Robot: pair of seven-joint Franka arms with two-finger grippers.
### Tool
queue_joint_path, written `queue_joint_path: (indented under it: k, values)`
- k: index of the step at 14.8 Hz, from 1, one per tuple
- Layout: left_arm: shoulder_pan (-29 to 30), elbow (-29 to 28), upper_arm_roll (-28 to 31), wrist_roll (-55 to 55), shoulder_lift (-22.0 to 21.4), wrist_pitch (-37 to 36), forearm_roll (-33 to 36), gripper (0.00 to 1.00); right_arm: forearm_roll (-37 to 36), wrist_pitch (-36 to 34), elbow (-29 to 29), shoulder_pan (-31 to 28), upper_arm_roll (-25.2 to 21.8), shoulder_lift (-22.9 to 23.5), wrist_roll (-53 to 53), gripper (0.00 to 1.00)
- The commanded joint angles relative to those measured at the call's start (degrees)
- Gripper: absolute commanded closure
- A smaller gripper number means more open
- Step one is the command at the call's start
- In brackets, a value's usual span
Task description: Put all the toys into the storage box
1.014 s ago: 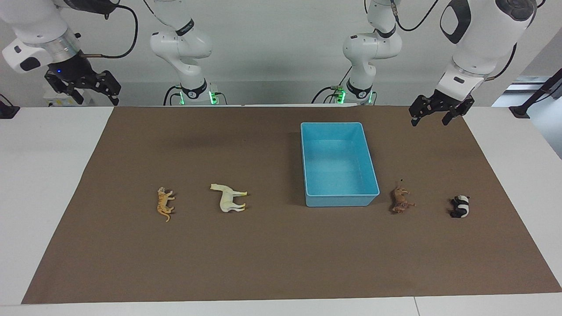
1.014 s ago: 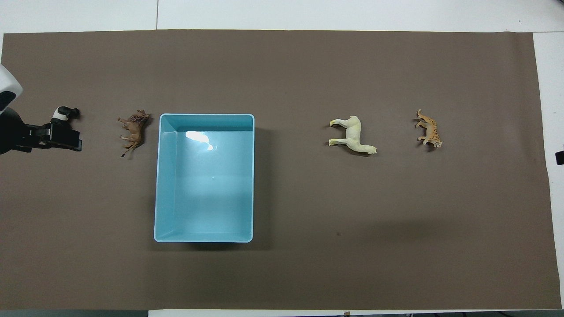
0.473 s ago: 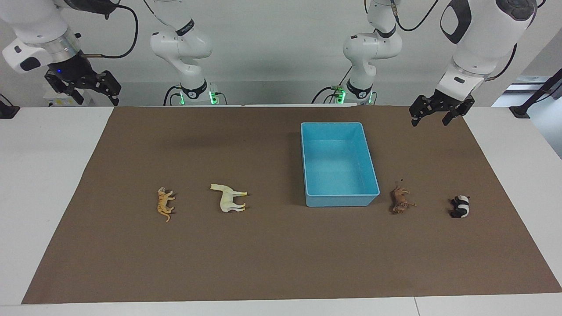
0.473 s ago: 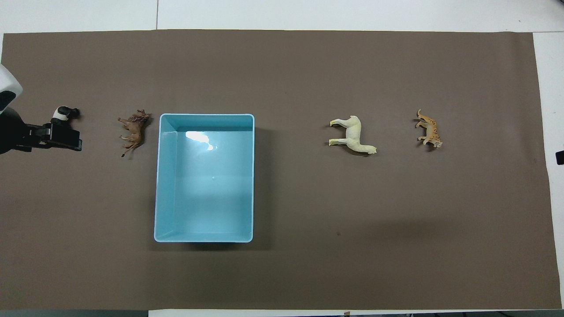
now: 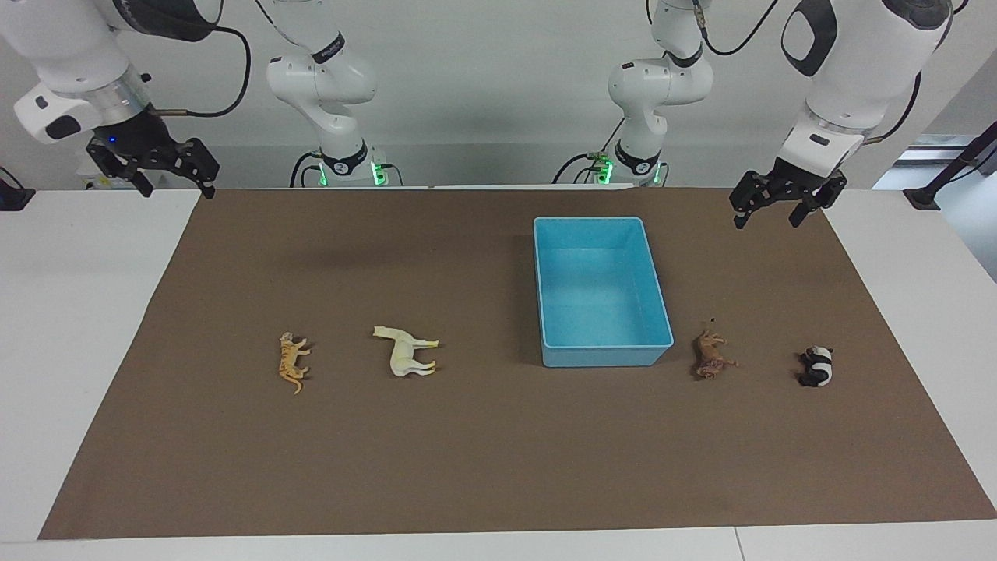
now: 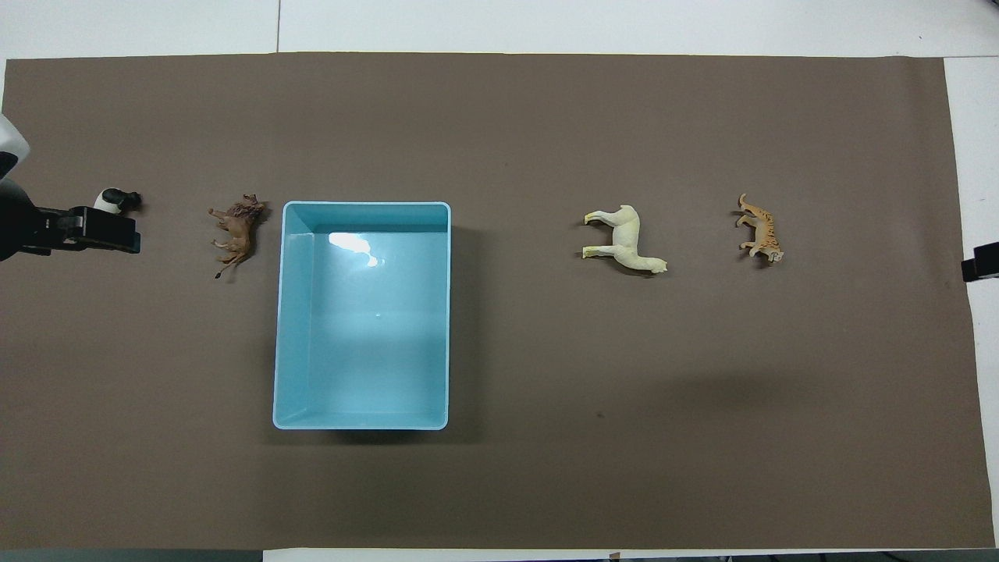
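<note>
With all four toys (image 5: 403, 352) lying on the tabletop (image 5: 467, 436) beside the empty storage box (image 5: 600, 351), the left gripper (image 5: 783, 201) and right gripper (image 5: 160, 167), fingers spread, have been shifted slightly, so no pick has begun.

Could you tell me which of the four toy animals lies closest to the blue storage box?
The brown lion, lying just beside the storage box toward the left arm's end; the panda, white horse and tiger lie farther off.
</note>
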Motion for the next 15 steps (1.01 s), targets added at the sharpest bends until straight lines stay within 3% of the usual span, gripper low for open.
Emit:
queue_joint_path:
  k: [1, 5, 11, 15]
  values:
    - [1.8, -1.1, 0.0, 1.0, 0.0, 2.1, -0.1, 0.0, -0.2, 9.2, -8.3, 2.4, 0.4, -0.1, 1.2, 0.0]
    - [1.8, -0.5, 0.0, 1.0, 4.3, 6.1, 0.0, 0.0, -0.1, 19.0, -10.0, 3.3, 0.4, 7.5, 1.6, 0.0]
    - [2.2, -2.1, 0.1, 1.1, 16.8, 24.4, 0.1, 0.0, 3.7, 36.0, -15.7, 5.7, 0.6, 13.9, 1.5, 0.0]
    - [2.3, -10.5, 0.0, 1.2, 16.7, 31.3, 0.2, 0.0, 6.7, 38.5, -15.7, 5.8, 0.6, 17.0, 1.3, 0.0]
